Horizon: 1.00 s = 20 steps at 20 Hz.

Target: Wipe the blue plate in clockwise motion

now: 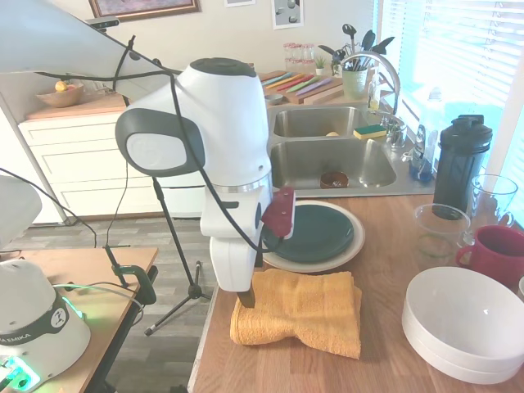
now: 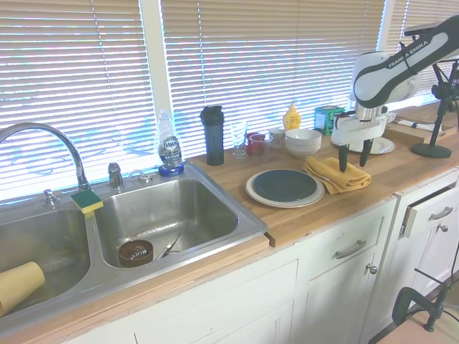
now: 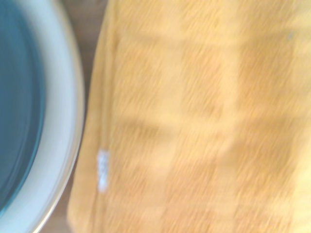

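- "FRANKA EMIKA" was printed in dark letters along the white arm in the second exterior view, and "Dawn" could be read on the dish soap bottle behind the sink.
- The blue plate was round, glossy and dark teal-blue, lying flat on a larger cream plate whose rim showed all round it; being round, it had no long axis.
- The stacked plates sat on the wooden counter, between the sink and the folded yellow towel.
- The gripper hung over the towel, its two dark fingers pointing down and spread apart, holding nothing.
- In the blurred wrist view the towel filled most of the frame, with the cream plate's rim and the blue plate just beside it.
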Available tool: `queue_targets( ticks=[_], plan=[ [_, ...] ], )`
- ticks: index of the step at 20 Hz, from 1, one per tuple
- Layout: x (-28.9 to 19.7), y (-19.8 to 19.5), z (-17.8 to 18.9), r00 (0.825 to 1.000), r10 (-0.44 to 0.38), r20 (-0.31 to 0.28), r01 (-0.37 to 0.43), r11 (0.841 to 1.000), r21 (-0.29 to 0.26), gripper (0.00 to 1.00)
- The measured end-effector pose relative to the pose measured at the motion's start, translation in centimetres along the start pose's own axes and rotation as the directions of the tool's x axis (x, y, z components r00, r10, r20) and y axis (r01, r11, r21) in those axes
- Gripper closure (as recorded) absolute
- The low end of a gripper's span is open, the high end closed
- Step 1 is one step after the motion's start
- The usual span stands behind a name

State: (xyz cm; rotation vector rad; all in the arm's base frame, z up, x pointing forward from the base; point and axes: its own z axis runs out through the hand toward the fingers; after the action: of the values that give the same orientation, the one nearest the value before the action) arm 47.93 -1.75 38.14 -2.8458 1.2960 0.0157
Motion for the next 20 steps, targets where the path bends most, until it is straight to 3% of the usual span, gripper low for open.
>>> queue_targets(
  ticks=[13,20],
  plan=[
    [7.3,1.8,2.0,0.990,0.048,0.131,-0.059,0.995,0.081,0.00],
    [8.8,2.7,4.4,0.968,0.025,0.251,-0.064,0.986,0.151,0.00]
  ],
)
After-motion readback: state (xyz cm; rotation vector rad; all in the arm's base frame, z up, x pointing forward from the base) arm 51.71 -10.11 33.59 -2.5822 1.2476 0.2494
